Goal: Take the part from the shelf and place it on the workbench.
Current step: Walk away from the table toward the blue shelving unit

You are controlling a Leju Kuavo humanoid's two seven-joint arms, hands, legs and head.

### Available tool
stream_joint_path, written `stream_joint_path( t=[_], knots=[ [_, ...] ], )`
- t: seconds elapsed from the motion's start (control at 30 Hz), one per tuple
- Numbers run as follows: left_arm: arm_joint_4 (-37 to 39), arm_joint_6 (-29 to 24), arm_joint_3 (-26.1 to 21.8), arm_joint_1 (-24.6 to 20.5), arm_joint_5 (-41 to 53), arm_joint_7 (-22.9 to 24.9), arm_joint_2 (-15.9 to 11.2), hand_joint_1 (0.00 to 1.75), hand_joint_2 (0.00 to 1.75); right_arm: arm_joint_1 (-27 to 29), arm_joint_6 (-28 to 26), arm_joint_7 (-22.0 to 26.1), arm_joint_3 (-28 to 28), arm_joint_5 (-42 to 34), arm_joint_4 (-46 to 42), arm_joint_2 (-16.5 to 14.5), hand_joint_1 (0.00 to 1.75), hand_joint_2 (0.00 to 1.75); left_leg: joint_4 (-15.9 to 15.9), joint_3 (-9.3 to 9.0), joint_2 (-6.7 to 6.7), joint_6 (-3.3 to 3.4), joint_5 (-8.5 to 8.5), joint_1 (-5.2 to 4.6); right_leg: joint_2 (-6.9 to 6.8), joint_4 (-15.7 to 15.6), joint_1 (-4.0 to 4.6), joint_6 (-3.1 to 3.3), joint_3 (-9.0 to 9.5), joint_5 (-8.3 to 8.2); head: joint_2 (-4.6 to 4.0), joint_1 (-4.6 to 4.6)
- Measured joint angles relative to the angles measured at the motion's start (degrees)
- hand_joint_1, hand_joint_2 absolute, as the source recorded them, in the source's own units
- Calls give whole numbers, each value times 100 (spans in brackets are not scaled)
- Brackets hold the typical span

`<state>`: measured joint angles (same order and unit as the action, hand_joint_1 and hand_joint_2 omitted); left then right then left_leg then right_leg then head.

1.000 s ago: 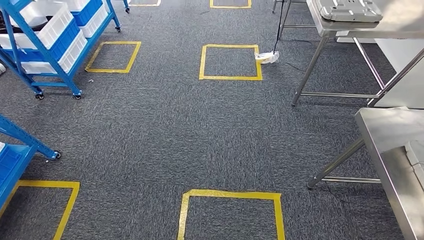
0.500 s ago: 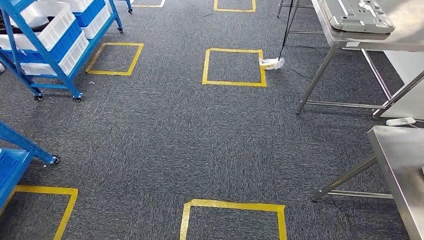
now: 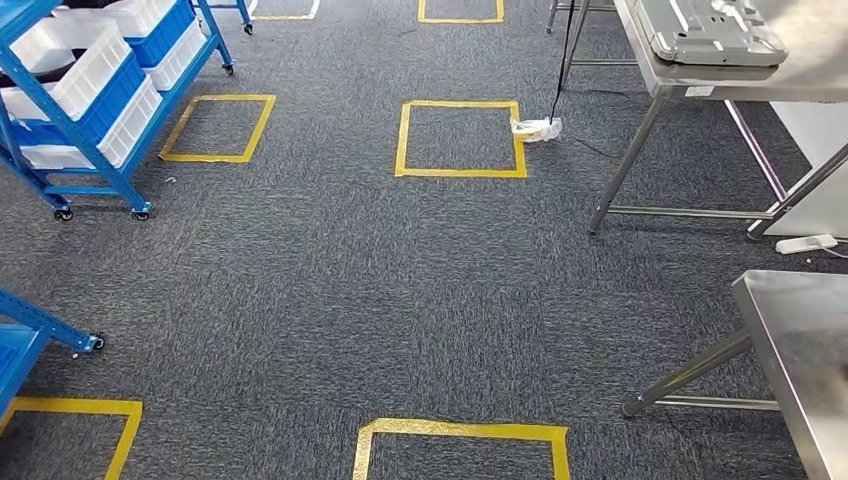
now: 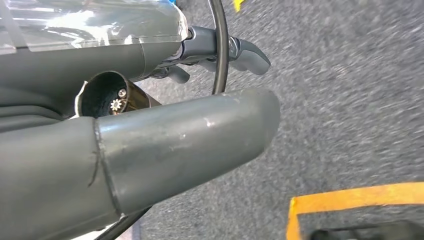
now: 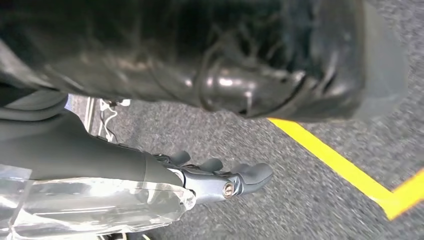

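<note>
Both my arms hang at my sides, wrist cameras looking down at the grey carpet (image 3: 330, 290). My left hand (image 4: 200, 85) dangles over the floor: the thick thumb lies across the near view, and beyond it the darker fingers (image 4: 245, 50) reach out straight and a little apart, gripping nothing. A thin black cable (image 4: 220, 45) crosses just in front of them; whether it touches them I cannot tell. My right hand (image 5: 200, 180) hangs the same way, fingers (image 5: 255, 175) stretched out loosely side by side with small gaps, empty, above carpet crossed by yellow tape (image 5: 340, 160).

From my head I look down on the floor with its taped squares (image 3: 460, 140). The blue shelf (image 3: 90, 100) stands far off to my left, on castors, with white and blue bins (image 3: 80, 75) on its tiers. Across the floor, on my right, a steel bench (image 3: 700, 75) carries a flat grey metal part (image 3: 710, 30) at its edge, a plate with raised ribs and holes, lying flat. It is well apart from both my hands. A second steel bench (image 3: 800, 340) juts in nearer on my right.
</note>
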<state>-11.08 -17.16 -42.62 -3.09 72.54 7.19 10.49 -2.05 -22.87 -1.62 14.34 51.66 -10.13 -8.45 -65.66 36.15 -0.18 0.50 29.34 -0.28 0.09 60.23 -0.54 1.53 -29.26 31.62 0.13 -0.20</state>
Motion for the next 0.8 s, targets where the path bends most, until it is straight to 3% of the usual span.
stream_joint_path(
  t=[0.07,0.1,0.23,0.47,0.63,0.7,0.8],
  knots=[
    [0,-2,-4,-5,3,-9,-6,0,0,-11,4,-1,0,2,2,-6,0,0,393,-59,9,82,-201,-65,0,-17,0,-51,64,67,0,-10],
    [1,0,-6,-8,4,-22,-8,0,0,-18,8,-1,0,2,3,-8,0,0,436,-69,5,111,-187,-87,1,-33,2,-85,86,88,0,-13],
    [0,13,-10,1,4,-85,-4,0,0,-30,10,-4,0,15,3,-7,0,175,588,-148,-14,70,-310,-62,-12,-84,30,-59,153,86,0,-14],
    [0,23,-11,-33,9,-117,-2,0,0,-36,7,-21,0,72,3,-6,0,175,595,-156,-19,171,-246,-82,-9,-281,15,-161,247,103,0,-14],
    [0,23,-11,-30,15,-118,-2,0,0,-46,7,-22,0,76,1,-6,0,175,626,-172,-28,257,-245,-101,-16,-313,-20,-292,281,107,0,-14],
    [0,22,-11,-32,18,-118,-2,0,0,-52,7,-22,0,78,-2,-7,0,175,675,-206,-42,300,-266,-80,-18,-48,-21,-319,181,266,0,-13],
    [0,22,-11,-32,27,-118,-2,0,0,-52,2,-22,1,80,-3,-6,0,175,691,-220,-82,341,-271,-95,-12,1054,-12,-295,-407,764,0,-13]
  ],
)
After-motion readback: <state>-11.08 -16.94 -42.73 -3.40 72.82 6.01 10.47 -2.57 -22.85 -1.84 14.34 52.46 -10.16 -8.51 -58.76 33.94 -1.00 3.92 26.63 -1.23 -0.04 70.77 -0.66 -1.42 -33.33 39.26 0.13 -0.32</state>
